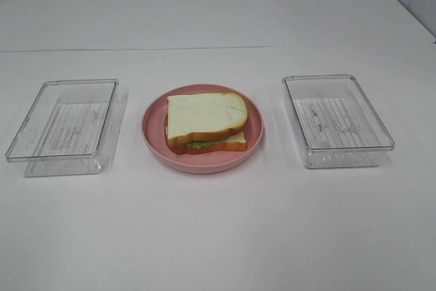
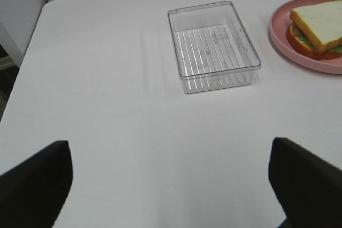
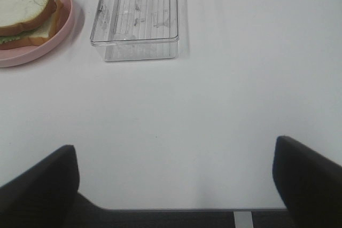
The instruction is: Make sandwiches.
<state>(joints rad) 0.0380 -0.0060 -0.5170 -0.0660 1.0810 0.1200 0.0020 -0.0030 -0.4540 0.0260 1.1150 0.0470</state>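
Sandwich (image 1: 206, 122) stacked on pink plate (image 1: 153, 138), worktop centre, trays at 9 & 3 o'clock. Looks light, soft, layers prob slide; grab by crust edges. Both grippers (image 2: 171, 185) (image 3: 176, 185) released, empty.

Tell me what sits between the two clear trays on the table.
Between the left clear tray and the right clear tray sits the pink plate carrying the finished sandwich, touching neither tray. The exterior high view shows it.

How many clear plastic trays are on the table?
2: one tray left of the pink plate, the other tray right of it. None seems hidden.
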